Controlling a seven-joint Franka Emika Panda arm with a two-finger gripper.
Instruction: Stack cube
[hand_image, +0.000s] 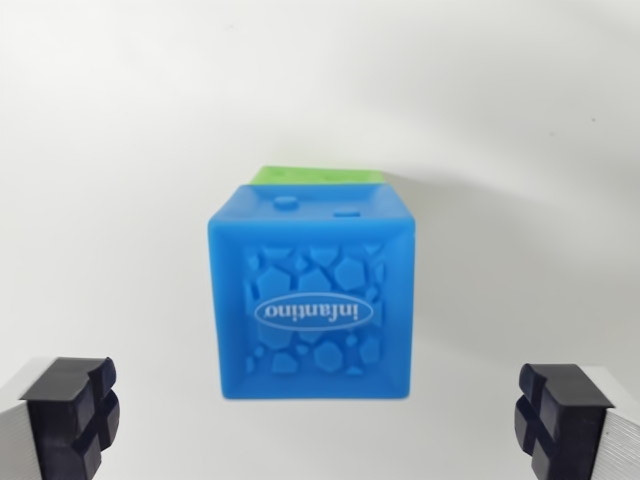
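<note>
Blue cube (312, 295): one item, soft-looking moulded block, sat at the centre of the wrist view on a white surface (120, 130). Its facing side carried a raised pattern of irregular stone-like shapes and a white oval label reading "infantino", which appeared upside down in this view. The far face, seen at a slant, bore two small raised studs. Green cube (320, 175): one item, only a thin strip of it showed, along the far upper edge of the blue cube; the blue one stood in front of or upon it, touching, and which of the two could not be told from this angle. A soft shadow fell on the surface to the wrist view's right of the pair. Gripper (320, 420): fingers spread wide, holding nothing. One dark ridged pad (75, 415) with its pale metal backing lay in the lower corner at the wrist view's left, the other pad (555, 415) in the lower corner at the wrist view's right. Both pads stood apart from the blue cube, nearer the camera than it, with the cube centred between them. Surface: plain white, evenly lit.
</note>
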